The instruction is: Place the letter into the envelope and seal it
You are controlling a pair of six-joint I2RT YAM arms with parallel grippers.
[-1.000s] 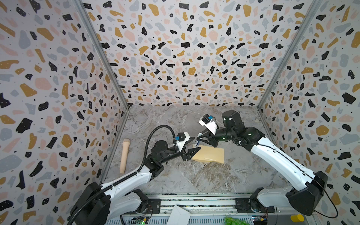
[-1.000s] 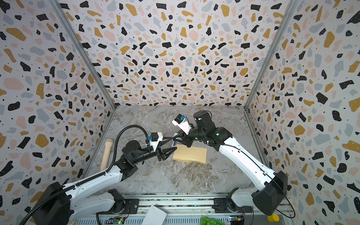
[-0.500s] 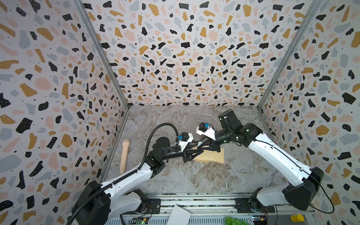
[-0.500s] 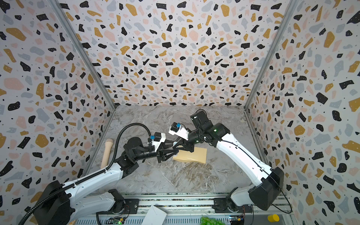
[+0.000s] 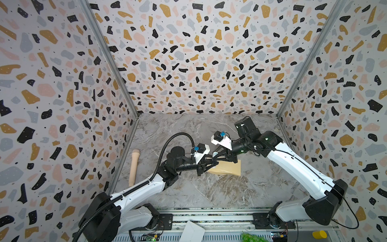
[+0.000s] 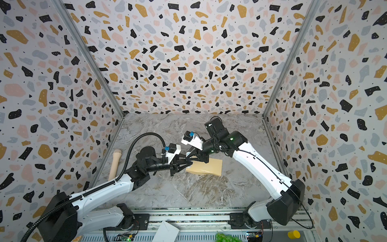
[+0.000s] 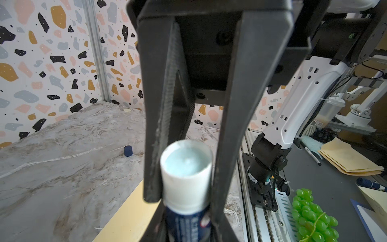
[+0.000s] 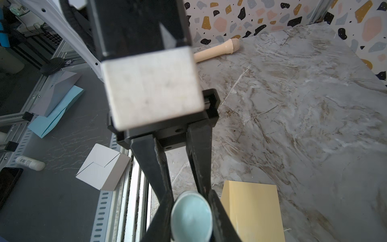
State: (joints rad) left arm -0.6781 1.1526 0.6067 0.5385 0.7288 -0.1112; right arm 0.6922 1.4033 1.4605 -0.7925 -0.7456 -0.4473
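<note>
Plain tan kraft-paper envelope (image 5: 229, 168) lies flat on the grey marble-pattern table (image 5: 209, 192), mid-scene, slightly right of centre. Both arms meet just above its left end.

Left gripper (image 5: 212, 163): in the left wrist view the jaws are closed against the dark blue tube of an uncapped glue stick (image 7: 186, 174) (white collar, pale blue glue face exposed).
Right gripper (image 5: 217, 156): clamped on the same glue stick, fingers flanking the white collar. So the tool is held by both grippers at once; reads as a hand-over, from right to left.

Small dark blue cap (image 7: 128, 151) stands alone on the table, far right, well apart from the envelope. Beige rod with a rounded head (image 5: 134, 165) lies by the left wall, not involved.

Cream bordered letter: not visible in any view, on the table or in a gripper. Judgement: likely already inside the envelope, unconfirmed. Flap position cannot be read; the grippers cover that end.

Progress: insertion probably done. Left to do: glue onto the flap, fold it down, press shut.
</note>
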